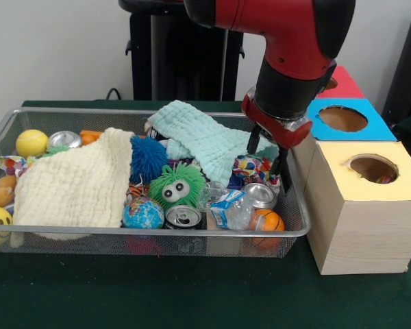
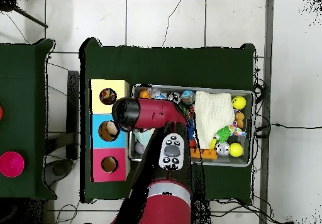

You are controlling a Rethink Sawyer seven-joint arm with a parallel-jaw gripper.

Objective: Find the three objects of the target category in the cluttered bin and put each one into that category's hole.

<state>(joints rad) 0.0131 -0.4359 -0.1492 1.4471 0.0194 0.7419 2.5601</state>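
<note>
Fingers (image 1: pixel 282 163) hung parted and empty, as far as the front view showed, just inside the right end of the wire bin (image 1: pixel 298 229). They stood over a crumpled patterned thing (image 1: pixel 250 168), with the edge of the teal cloth (image 1: pixel 198 133) close behind them. The overhead view hid them under the arm.

The frames did not say which category was wanted. Candidates lay all through the bin. One silver can (image 1: pixel 260 195) sat just in front of the fingers, a second can (image 1: pixel 183 216) was at the front wall, and a third can (image 1: pixel 64 140) was far off at the left end. Balls were scattered between them, and more could have been hidden under the cream cloth (image 1: pixel 82 181).

The three holed boxes stood on the tabletop (image 1: pixel 192 288) beside the bin's right end, and the yellow box (image 1: pixel 370 205) was nearest the camera. Something small already showed inside its hole.

To do the pick well, the descent probably needed to be straight down and centred on a single object. The fingers would need to stay clear of the teal cloth, which could snag and lift with the grasp. A crushed plastic bottle (image 1: pixel 229 205) and an orange ball (image 1: pixel 268 221) crowded the nearest can, so a pinch from above looked safer than one from the side.
</note>
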